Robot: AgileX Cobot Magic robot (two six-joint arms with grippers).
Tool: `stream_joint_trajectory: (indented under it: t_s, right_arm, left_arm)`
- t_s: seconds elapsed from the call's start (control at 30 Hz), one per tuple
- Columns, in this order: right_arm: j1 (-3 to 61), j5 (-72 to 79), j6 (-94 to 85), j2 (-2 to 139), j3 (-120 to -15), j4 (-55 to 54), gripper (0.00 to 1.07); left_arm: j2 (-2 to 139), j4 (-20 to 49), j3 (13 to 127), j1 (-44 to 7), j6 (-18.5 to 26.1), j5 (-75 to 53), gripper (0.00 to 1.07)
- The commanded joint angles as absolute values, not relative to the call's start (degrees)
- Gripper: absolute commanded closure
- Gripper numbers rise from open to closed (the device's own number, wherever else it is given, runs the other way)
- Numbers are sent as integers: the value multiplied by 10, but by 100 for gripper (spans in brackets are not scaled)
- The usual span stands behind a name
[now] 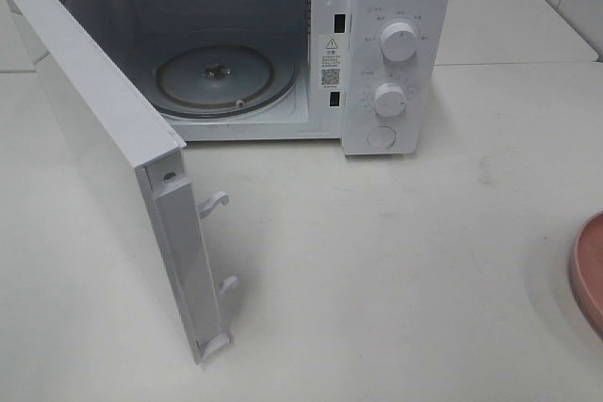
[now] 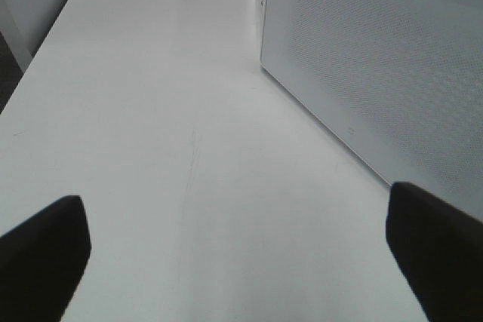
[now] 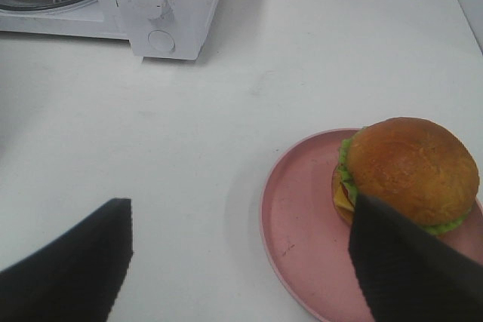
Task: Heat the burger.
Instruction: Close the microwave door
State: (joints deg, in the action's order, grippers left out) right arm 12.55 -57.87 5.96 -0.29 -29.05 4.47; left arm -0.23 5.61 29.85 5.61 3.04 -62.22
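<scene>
- Burger (image 3: 411, 171): resting on pink plate (image 3: 302, 231) on worktop (image 3: 226, 96), well apart from microwave (image 1: 396, 54)
- Microwave door (image 1: 104, 167): swung open, turntable (image 1: 217, 77) bare
- Left claw (image 2: 238, 254): spread, above worktop
- Right claw (image 3: 241, 262): spread, near plate, holding nothing

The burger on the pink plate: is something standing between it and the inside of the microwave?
Nothing visible does. The burger sits on the pink plate; bare table lies between it and the microwave, whose door is swung open, leaving the turntable uncovered.
</scene>
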Motion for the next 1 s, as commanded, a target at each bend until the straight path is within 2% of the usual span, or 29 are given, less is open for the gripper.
stream_joint_trajectory:
  t_s: [0.03,1.0]
  right_arm:
    - [120,-570,53,-20,-288,45,31]
    - [120,-570,53,-20,-288,45,31]
  left_arm:
    - [-6,57,297,58,28,-615,7]
    - [-6,57,297,58,28,-615,7]
